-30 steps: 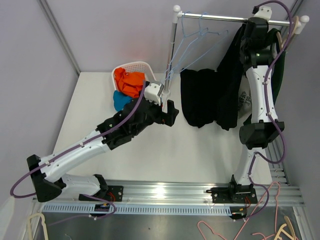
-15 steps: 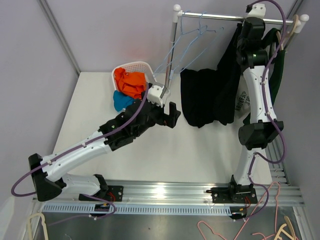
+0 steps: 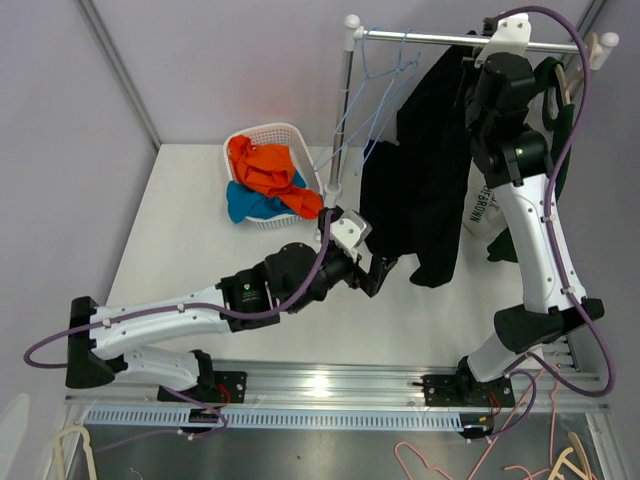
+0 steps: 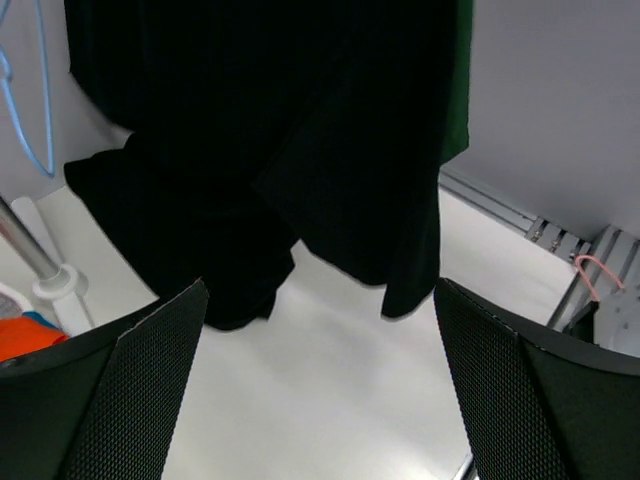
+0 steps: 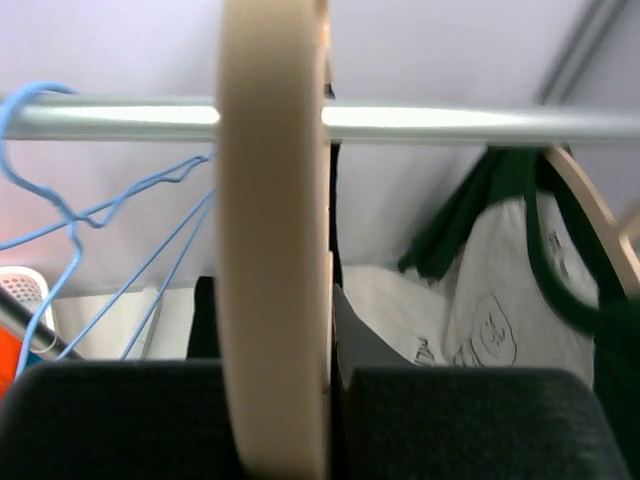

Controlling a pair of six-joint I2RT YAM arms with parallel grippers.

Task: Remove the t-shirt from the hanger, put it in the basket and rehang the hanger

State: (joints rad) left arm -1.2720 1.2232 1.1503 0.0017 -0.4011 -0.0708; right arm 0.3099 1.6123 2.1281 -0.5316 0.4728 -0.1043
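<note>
The task is barely started - the black t-shirt [image 3: 415, 200] is not yet off its hanger. It hangs full length at the far right of the scene, just under the rail [image 3: 430, 37]. Its lower hem falls close to the worktop [image 3: 200, 230], though I cannot tell whether it touches.

The right gripper [image 5: 280, 400] is up at the rail. In its wrist view the pale wooden hanger [image 5: 272, 250] runs straight up between its fingers, which look pressed onto it. The hanger therefore seems to be held and steadied.

The left gripper [image 3: 378, 272] sits low, near the hem on the shirt's near-left side. Its fingers [image 4: 150, 380] are spread wide, with the dark cloth ahead of them and apart from them - nothing is pinched yet.

What is left is nearly everything: take hold of the cloth, draw it down and off the hanger's shoulders, then set it aside. The white basket [image 3: 262, 132] at the far left already holds orange and blue clothes, so it may be the place for it.

Blue wire hangers [image 3: 375, 95] hang bare on the rail just left of the shirt. A green and white shirt [image 5: 480, 320] hangs to its right.
</note>
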